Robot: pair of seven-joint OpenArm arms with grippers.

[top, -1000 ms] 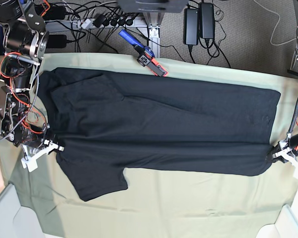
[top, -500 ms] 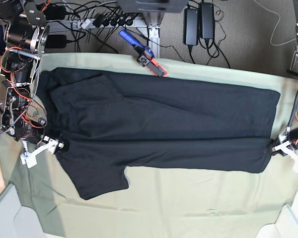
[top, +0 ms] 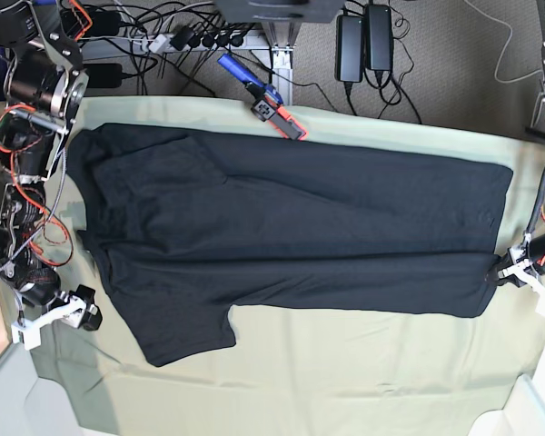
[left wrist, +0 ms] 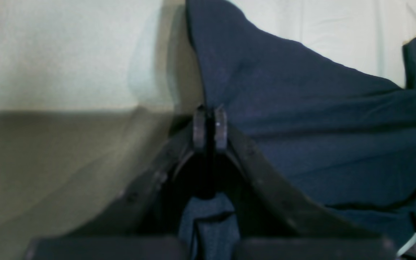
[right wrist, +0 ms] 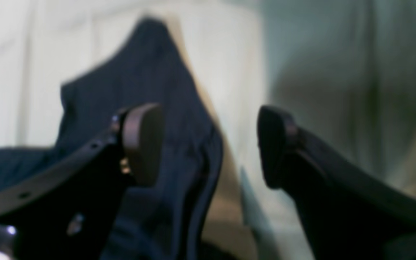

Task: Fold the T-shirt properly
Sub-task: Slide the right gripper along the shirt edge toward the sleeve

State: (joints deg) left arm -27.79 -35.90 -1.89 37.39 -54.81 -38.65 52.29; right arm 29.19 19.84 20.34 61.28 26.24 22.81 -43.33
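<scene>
1. One large black short-sleeved cotton T-shirt lies spread across the pale green cloth-covered desk.
2. The left hand is clenched on the T-shirt's hem.
3. The right hand is released, jaws apart beside the shirt's edge.

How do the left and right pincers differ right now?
The left pincer is shut on the T-shirt, pinching its hem corner; the right pincer is open and holds nothing. The left pincer touches the cloth at the shirt's edge, while the right pincer sits off the shirt over the pale green table cloth. Both are low, at opposite ends of the shirt.
</scene>
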